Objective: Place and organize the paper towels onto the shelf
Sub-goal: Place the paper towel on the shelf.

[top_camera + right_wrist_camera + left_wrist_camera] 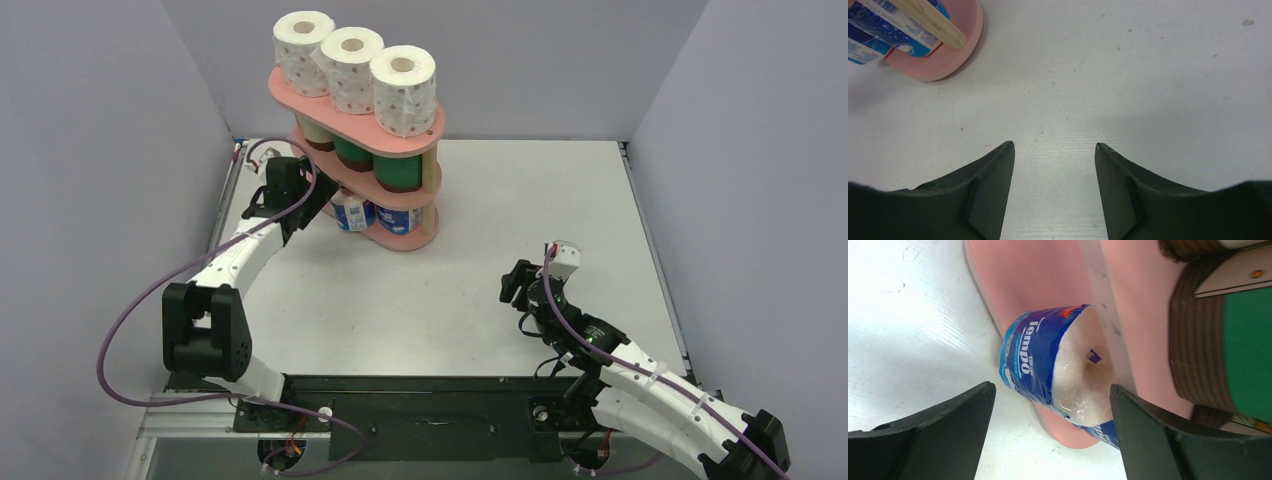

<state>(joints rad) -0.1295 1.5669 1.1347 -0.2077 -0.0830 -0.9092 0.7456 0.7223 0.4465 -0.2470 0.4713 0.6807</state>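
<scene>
The left gripper (pixel 1051 386) stands at the low end of the shelf (pixel 1038 280), jaws spread wide and clear of the blue-wrapped roll (pixel 1030 360) that sits on the bottom board near its rounded end. That roll looks light and soft, its plastic film glossy and probably slippery, so a gentle squeeze across the curved sides, midway along, seems safest. The tiers above hold the green-wrapped rolls (pixel 397 172) and the red-dotted rolls (pixel 350 68). Well to the right, the right gripper (pixel 1054 145) hangs over the bare table (pixel 1148 75), jaws partly apart, gripping nothing.
</scene>
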